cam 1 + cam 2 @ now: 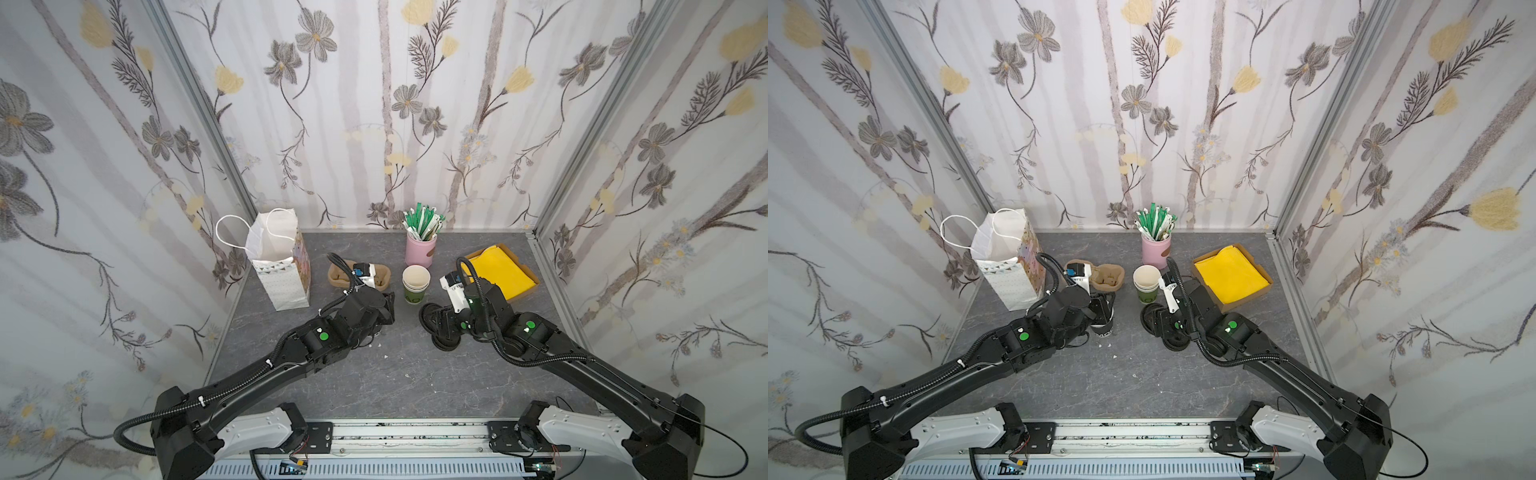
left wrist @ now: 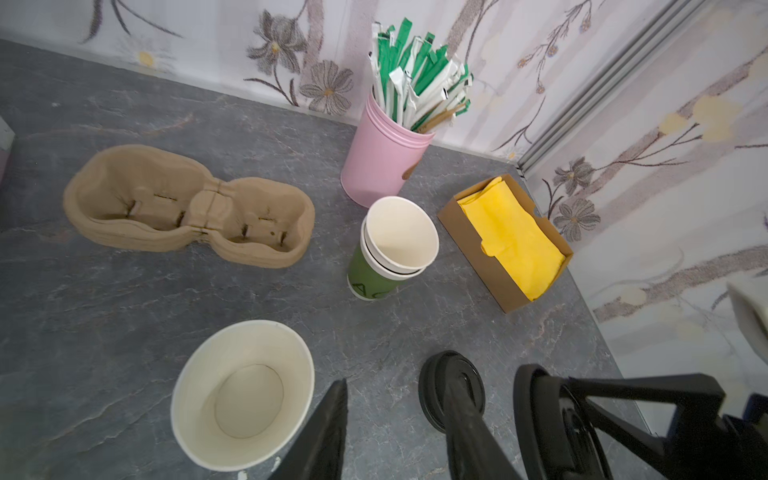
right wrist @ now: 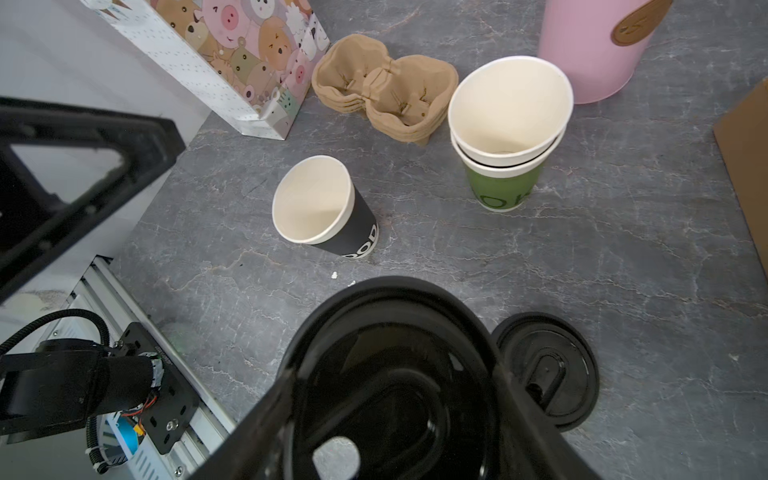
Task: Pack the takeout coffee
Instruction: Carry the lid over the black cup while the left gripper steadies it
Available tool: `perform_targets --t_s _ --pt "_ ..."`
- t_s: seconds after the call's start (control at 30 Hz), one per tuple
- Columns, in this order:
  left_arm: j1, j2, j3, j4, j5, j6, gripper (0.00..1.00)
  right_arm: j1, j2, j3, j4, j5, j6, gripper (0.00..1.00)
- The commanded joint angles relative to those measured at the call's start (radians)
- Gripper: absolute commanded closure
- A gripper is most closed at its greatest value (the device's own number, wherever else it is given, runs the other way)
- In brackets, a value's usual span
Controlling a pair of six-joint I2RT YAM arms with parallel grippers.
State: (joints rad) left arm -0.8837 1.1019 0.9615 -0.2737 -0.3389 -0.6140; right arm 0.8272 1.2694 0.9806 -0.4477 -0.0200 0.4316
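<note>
Far left, the white handled bag (image 1: pixel 282 282) stands open at the back corner of the counter (image 1: pixel 395 374), cartoon animals on its side. Just right of it is a stack of brown pulp cup carriers (image 2: pixel 208 203), empty.

Now the left end effector (image 2: pixel 397 390): fingers spread, nothing between them, released, hovering low just beside the takeout coffee cup (image 2: pixel 243 395). There's the cup, black wall, cream inside, upright on the counter in front of the carriers. No lid on it, and in the right wrist view nothing touches it.

Moving right, a stack of lidless paper cups (image 1: pixel 415 282) with a green one at the bottom. Behind it a pink tumbler (image 1: pixel 421 253) is stuffed with wrapped straws.

Right end effector (image 3: pixel 395 365) next: it's clamped across a black domed lid (image 3: pixel 374 316), jaws wide on its rim, down near the counter and apart from the cup. A second black lid (image 3: pixel 544 370) lies flat just beside it.

Far right, a cardboard tray (image 1: pixel 530 286) of yellow napkins.
</note>
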Motion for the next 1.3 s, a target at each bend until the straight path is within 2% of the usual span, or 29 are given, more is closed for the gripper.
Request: perform_targets --t_s 0.0,0.2,0.3,0.43,0.53,0.7,0.83,1.07,1.27 --pt "0.069 -0.038 0.006 -0.043 0.050 0.083 0.56 0.066 0.034 0.037 0.021 0.074 0.075 0.35" --pt "0.249 -0.103 -0.041 -0.062 0.192 0.145 0.42 0.147 0.161 0.144 0.028 0.114 0.117 0.35" --pt "0.363 -0.094 -0.057 -0.067 0.282 0.177 0.40 0.164 0.235 0.204 0.050 0.102 0.116 0.35" --pt "0.504 -0.058 -0.076 -0.066 0.349 0.191 0.39 0.168 0.366 0.309 0.044 0.085 0.083 0.35" --pt "0.571 -0.042 -0.085 -0.064 0.392 0.203 0.36 0.169 0.447 0.390 0.032 0.075 0.053 0.35" --pt "0.680 -0.040 -0.118 -0.060 0.501 0.226 0.21 0.187 0.568 0.528 0.001 0.091 -0.007 0.35" --pt "0.719 -0.051 -0.158 -0.050 0.546 0.255 0.14 0.190 0.635 0.593 -0.009 0.103 -0.046 0.34" --pt "0.726 -0.100 -0.249 -0.010 0.525 0.273 0.13 0.188 0.700 0.616 -0.024 0.133 -0.090 0.34" --pt "0.728 -0.135 -0.265 0.001 0.510 0.258 0.13 0.184 0.750 0.638 -0.047 0.149 -0.103 0.34"
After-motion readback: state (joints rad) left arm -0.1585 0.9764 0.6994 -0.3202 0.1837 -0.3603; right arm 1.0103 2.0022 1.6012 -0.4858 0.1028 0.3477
